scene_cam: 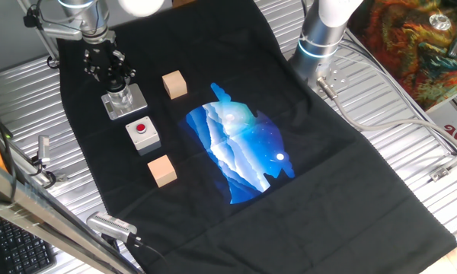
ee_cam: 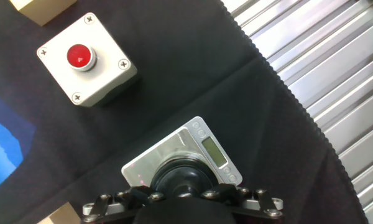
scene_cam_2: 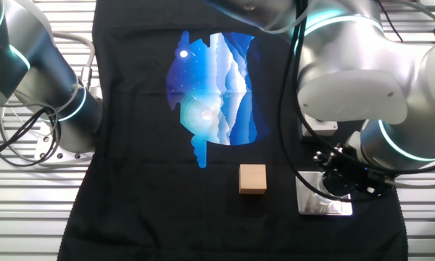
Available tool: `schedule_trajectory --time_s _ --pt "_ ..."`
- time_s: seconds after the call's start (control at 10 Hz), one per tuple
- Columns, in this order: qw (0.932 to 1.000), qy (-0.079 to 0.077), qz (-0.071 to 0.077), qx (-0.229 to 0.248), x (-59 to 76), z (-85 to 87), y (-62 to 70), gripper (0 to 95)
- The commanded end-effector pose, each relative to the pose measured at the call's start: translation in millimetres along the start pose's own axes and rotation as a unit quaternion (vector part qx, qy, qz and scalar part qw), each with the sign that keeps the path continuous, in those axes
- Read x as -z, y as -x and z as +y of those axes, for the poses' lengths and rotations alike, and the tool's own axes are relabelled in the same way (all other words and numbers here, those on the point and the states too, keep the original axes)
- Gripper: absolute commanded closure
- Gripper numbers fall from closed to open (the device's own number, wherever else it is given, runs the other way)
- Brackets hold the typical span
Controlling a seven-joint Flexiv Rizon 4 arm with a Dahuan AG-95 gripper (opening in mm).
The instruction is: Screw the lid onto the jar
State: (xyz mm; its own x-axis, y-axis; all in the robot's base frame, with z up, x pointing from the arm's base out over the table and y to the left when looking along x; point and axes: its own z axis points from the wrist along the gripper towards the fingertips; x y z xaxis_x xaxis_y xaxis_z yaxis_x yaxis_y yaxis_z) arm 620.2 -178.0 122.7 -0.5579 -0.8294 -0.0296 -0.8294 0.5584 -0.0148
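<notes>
Over the jar [scene_cam: 123,97]: our tool [scene_cam: 116,81] points straight down, pinching the lid [ee_cam: 185,179].
Cubes we count: two wooden cubes [scene_cam: 174,84].
Button boxes: one.

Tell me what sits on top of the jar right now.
The gripper is down over the jar. In the hand view a black lid caps it; the fingers hide the thread and the seating.

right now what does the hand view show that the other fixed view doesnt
Only the hand view shows a small display on the base plate. Only the other fixed view shows a second arm. Both show the gripper over the jar's plate on the black cloth.
</notes>
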Motion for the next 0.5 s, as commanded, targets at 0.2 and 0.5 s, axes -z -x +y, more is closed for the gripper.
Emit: schedule_trajectory --time_s 0.2,0.5 --pt "1.0 0.0 0.001 0.001 -1.5 -0.4 -0.8 19.0" --pt "1.0 0.002 0.005 0.0 -2.4 -0.6 -0.9 19.0"
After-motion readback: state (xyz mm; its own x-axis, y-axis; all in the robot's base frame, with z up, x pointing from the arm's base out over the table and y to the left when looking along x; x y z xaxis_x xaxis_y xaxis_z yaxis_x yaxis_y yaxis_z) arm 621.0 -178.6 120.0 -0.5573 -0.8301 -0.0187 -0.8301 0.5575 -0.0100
